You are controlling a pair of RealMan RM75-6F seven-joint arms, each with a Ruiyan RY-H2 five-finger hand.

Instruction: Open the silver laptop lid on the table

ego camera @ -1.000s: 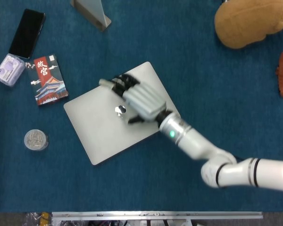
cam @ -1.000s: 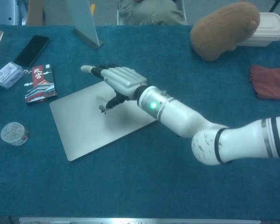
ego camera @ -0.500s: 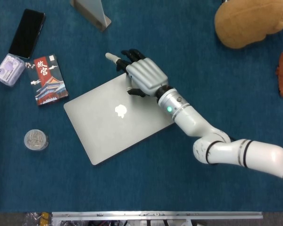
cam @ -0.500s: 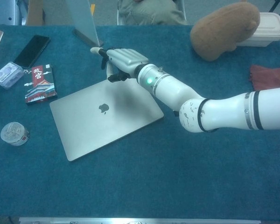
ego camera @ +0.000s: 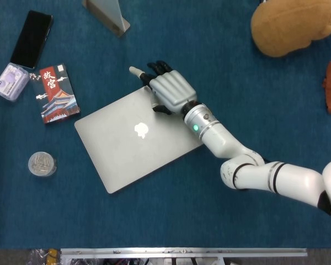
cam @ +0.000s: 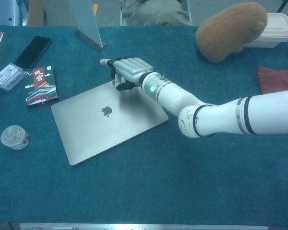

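Sliding off the lid since a second ago, my right hand (ego camera: 170,89) now rests at the closed silver laptop's (ego camera: 133,143) far edge, fingers curled over it, gripping nothing I can see.

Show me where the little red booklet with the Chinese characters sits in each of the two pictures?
Head view: the red booklet lies at upper left, left of the closed silver laptop.
Chest view: the red booklet lies at left, above the laptop's near-left corner.
Shared landmark: the black phone lies just beyond the booklet in both.
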